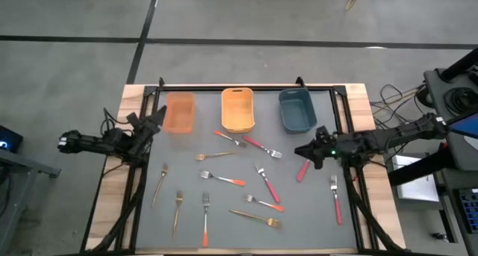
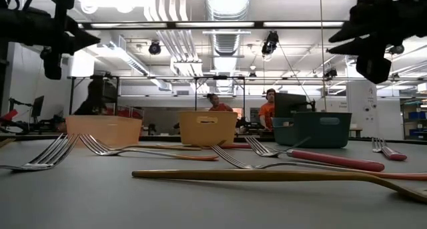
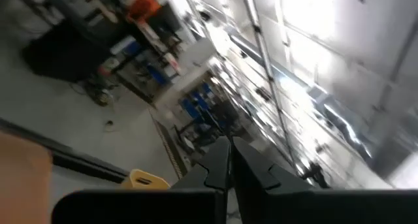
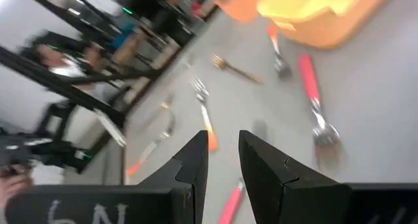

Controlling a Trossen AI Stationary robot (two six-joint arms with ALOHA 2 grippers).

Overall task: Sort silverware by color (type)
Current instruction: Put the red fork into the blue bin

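- Near edge of the grey mat point(image 1: 224, 237): gold forks point(image 1: 256, 218) and orange-handled forks point(image 1: 205, 219) lie loose, unsorted; no sorting evident.
- Mid-mat: red-pink-handled forks point(image 1: 267, 183) scattered among the others; right gripper point(image 1: 305, 151) hovers above one red-pink fork point(image 1: 302, 170), fingers partly spread, holding nothing.
- Left gripper point(image 1: 157, 120) moves raised at the mat's left, fingers pressed together, empty.
- Far edge: pale orange bin point(image 1: 179, 112), yellow-orange bin point(image 1: 237, 109) and blue bin point(image 1: 296, 110) show no forks inside; judged barely begun.
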